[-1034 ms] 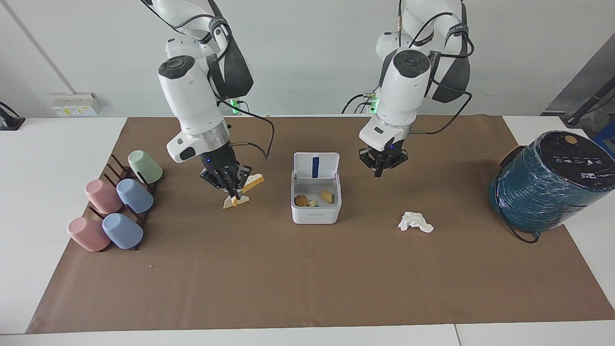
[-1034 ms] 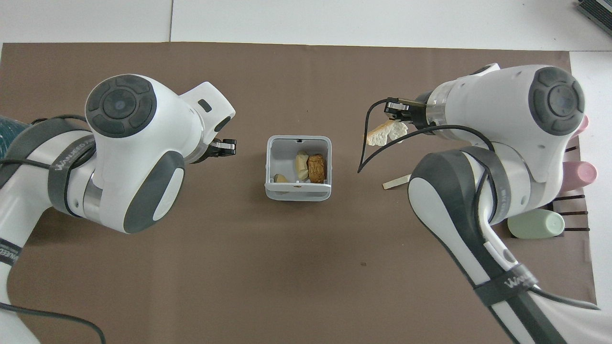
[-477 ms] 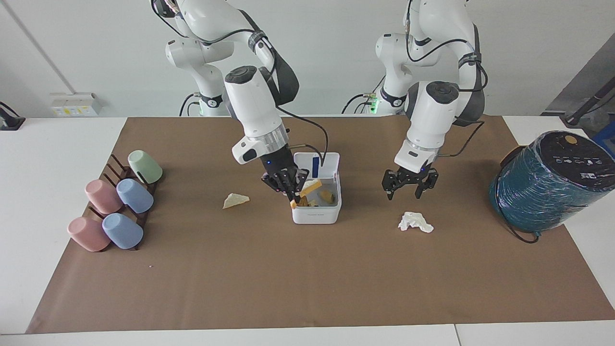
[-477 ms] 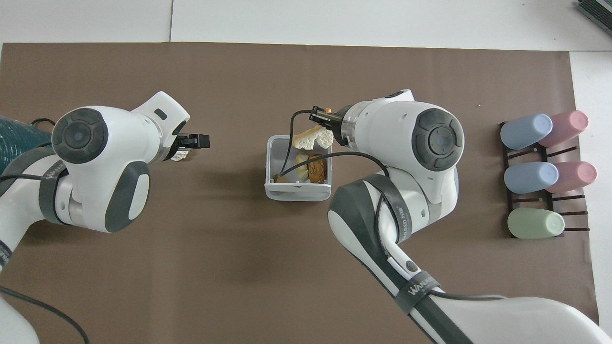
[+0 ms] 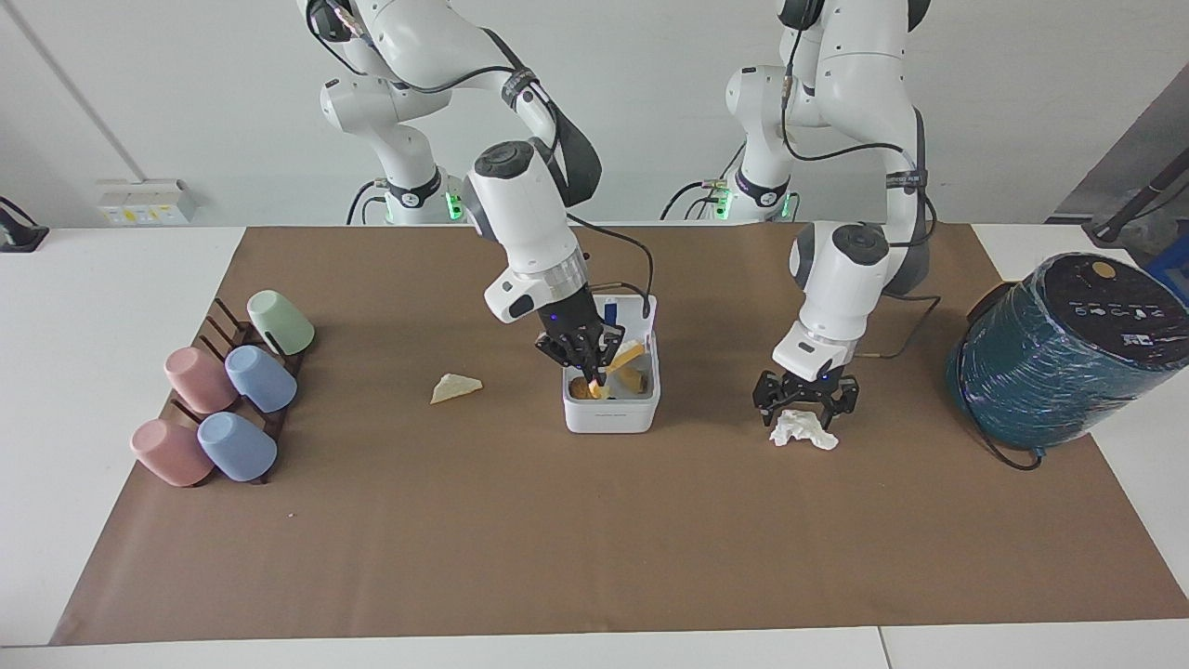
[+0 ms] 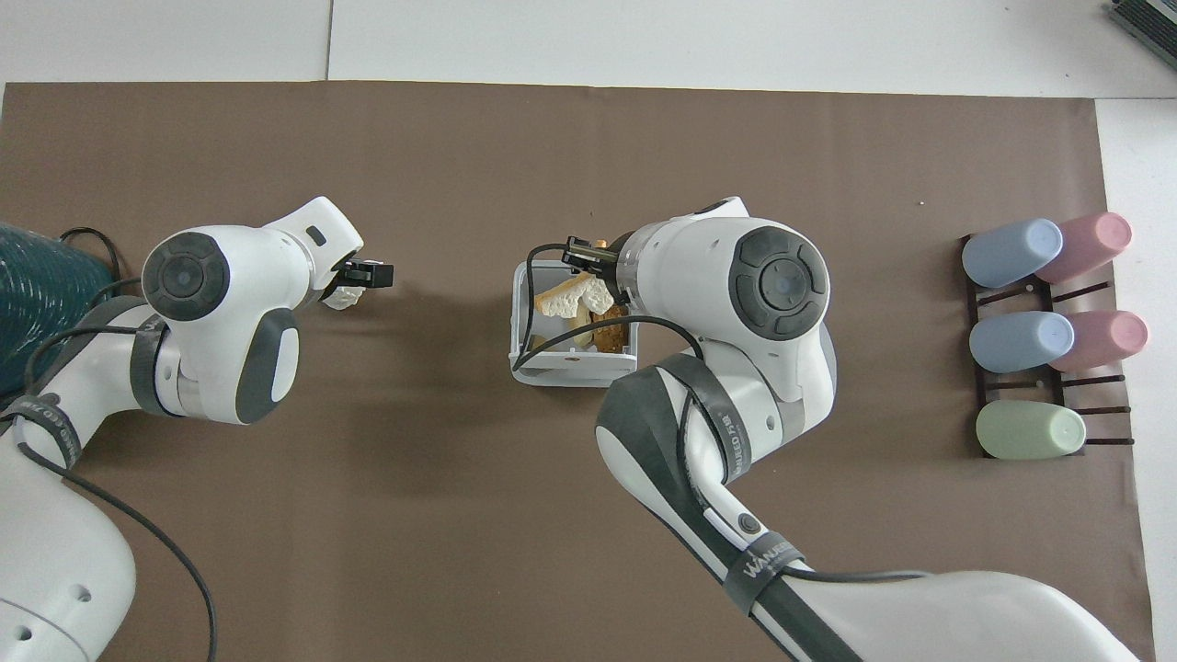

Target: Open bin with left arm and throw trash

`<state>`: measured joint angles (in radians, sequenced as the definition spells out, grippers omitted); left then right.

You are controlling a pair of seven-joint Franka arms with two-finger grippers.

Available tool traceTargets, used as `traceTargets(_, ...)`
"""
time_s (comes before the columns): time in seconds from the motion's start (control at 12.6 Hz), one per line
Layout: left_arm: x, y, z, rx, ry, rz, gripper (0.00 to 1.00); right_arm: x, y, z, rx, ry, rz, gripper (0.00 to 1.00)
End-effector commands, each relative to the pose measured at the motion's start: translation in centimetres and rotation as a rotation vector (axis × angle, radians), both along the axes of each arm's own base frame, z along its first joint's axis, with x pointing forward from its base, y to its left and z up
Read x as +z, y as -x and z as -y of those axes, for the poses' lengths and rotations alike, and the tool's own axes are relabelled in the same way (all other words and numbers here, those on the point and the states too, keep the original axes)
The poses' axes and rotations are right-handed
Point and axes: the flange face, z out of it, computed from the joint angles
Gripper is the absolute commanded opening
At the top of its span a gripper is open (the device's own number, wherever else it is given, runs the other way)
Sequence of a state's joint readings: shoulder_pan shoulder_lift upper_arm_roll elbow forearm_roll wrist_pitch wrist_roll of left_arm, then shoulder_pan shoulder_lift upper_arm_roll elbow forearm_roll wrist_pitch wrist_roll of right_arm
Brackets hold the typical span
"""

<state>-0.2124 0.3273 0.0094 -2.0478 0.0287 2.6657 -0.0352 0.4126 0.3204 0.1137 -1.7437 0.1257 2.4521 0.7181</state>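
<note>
a: right gripper (image 5: 594,364) is clamped on a pale-yellow triangular bread piece (image 5: 626,356), low over the open mouth of the small white square bin with the grey rim (image 5: 611,411). half a second ago the piece hung above the rim; a second ago it was over by another bread piece.

b: so the drop is due, once the fingers part. the bin?

a: mid-table, hinged lid (image 5: 641,316) up, brown and yellow scraps already inside.

b: left gripper (image 5: 806,401)?

a: fingers apart, straddling the crumpled white tissue wad (image 5: 803,429), tips about at it. it was higher over the wad half a second ago. judged: next is a pinch, not yet made.

b: what remains?

a: a second pale-yellow triangular bread piece (image 5: 455,387) lies on the brown paper mat (image 5: 594,539) toward the right arm's end, between bin and pastel cups (image 5: 223,400).
</note>
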Motion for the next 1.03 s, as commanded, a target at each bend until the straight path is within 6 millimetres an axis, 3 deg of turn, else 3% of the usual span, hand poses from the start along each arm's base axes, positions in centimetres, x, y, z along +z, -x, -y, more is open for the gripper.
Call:
traceTargets(0.0,-1.1,0.0,-0.5,-0.037,-0.016,0.016,1.00,-0.3,1.0,-0.3,-0.012,-0.006,-0.031,0.51)
traceTargets(0.08,-2.0,0.9,-0.5,-0.042,-0.021,-0.006,1.00,-0.2,1.2,-0.6,-0.032,-0.011,-0.041,0.82)
traceTargets(0.16,-2.2,1.2,-0.5,-0.043,-0.022,-0.013,1.00,-0.2,1.2,-0.7,-0.043,-0.015,-0.045,1.00)
traceTargets(0.32,-2.2,1.2,-0.6,-0.042,-0.022,-0.014,1.00,0.1,1.1,-0.8,-0.045,-0.021,-0.039,1.00)
traceTargets(0.4,-2.2,1.3,-0.6,-0.042,-0.022,-0.016,0.77,0.2,1.1,-0.9,-0.045,-0.022,-0.036,1.00)
traceTargets(0.56,-2.2,1.3,-0.8,-0.031,-0.022,-0.025,0.12,1.5,0.8,0.0,-0.056,-0.017,-0.026,1.00)
traceTargets(0.64,-2.0,1.4,-0.9,-0.026,-0.024,-0.034,0.00,2.4,0.2,1.7,-0.092,-0.013,-0.028,1.00)
traceTargets(0.8,-1.0,1.5,-1.0,-0.026,-0.027,-0.046,0.00,4.7,-1.4,6.9,-0.162,-0.003,-0.013,1.00)
traceTargets(0.95,1.0,1.1,-0.6,-0.027,-0.021,-0.016,0.00,5.2,-1.9,11.2,-0.179,0.092,-0.036,1.00)
